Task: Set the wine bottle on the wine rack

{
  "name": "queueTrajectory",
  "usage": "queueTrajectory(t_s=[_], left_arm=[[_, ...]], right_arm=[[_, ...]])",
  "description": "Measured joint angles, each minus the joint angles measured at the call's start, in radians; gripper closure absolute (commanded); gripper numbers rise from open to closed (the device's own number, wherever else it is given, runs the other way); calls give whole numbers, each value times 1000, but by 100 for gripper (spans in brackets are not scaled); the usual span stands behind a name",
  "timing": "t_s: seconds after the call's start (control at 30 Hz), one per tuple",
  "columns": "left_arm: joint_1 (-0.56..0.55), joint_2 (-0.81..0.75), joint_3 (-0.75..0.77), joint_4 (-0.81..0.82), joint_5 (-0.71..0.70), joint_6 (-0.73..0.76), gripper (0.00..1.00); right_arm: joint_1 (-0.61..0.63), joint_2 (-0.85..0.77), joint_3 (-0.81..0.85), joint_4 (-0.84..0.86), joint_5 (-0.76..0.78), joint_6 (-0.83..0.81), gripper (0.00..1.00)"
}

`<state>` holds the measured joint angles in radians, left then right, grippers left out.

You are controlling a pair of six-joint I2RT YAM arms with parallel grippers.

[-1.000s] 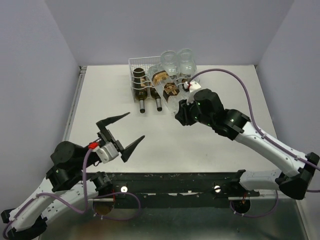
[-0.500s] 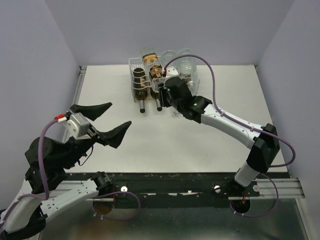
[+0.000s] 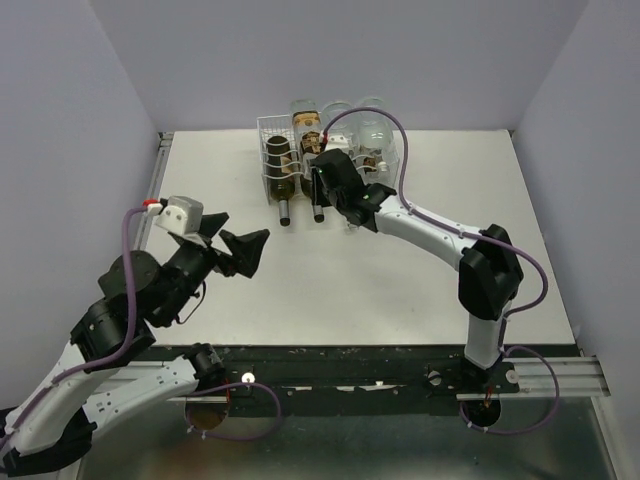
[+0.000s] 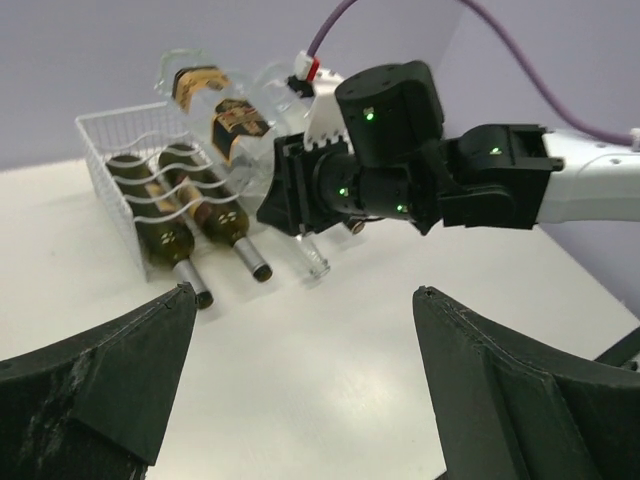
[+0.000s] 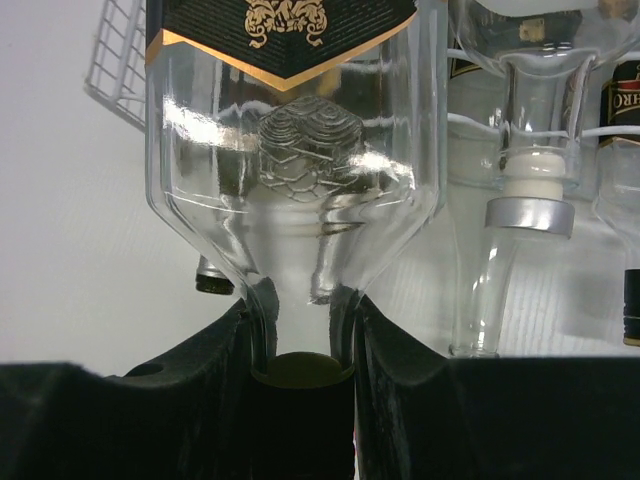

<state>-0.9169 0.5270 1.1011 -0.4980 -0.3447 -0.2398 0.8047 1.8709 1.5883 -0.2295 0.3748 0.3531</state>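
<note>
1. Change: over the last second the right arm swung from the rack's front-right corner down and left across its front. The right gripper (image 3: 322, 165) now sits at the near face of the white wire-mesh box rack (image 3: 265, 135).
2. Task item: the clear glass wine bottle with the black-and-gold label (image 5: 295, 150) went down with it. It now hangs tilted over the rack's upper tier, base to the far side, neck toward the arm.
3. Right pincer: nearly closed, clamped on the bottle neck just below the shoulder, cap between the pads.
4. The left arm pulled back toward its own side. The left gripper (image 3: 232, 243) is spread fully, holds nothing, and is well apart from the rack.
5. Meaning: probably the placing step, with insertion started. I can't tell whether the body rests on the wavy wires yet. No release so far.
6. Rack contents, lower tier: two dark green glass bottles (image 4: 160, 230) lie side by side with necks poking out the near side.
7. To the right are more clear glass bottles (image 3: 375, 130). One silver-capped neck (image 5: 520, 200) is just beside the held bottle, so clearance there looks tight.
</note>
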Motion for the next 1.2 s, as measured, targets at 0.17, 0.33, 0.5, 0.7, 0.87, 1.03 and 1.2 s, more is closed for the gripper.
queueTrajectory(t_s=[0.17,0.33,0.5,0.7,0.87,1.03,1.2], left_arm=[[0,108,3,-78,-95,-62,1],[0,169,3,-126,-145,-81,1],[1,216,52,-189,-217,-89,1],[5,243,112,-208,-274,-79,1],[13,243,113,-218,-285,-72,1],[16,245,113,-226,-288,-67,1],[19,245,113,-231,-288,-62,1]], right_arm=[[-23,63,17,0,-13,31,99],[-39,124,53,-1,-27,48,100],[-45,184,113,-3,-48,58,100],[-55,248,181,-2,-58,58,100],[-59,284,211,-3,-59,61,99],[-68,306,243,-7,-60,79,99],[-80,335,289,-29,-82,107,98]])
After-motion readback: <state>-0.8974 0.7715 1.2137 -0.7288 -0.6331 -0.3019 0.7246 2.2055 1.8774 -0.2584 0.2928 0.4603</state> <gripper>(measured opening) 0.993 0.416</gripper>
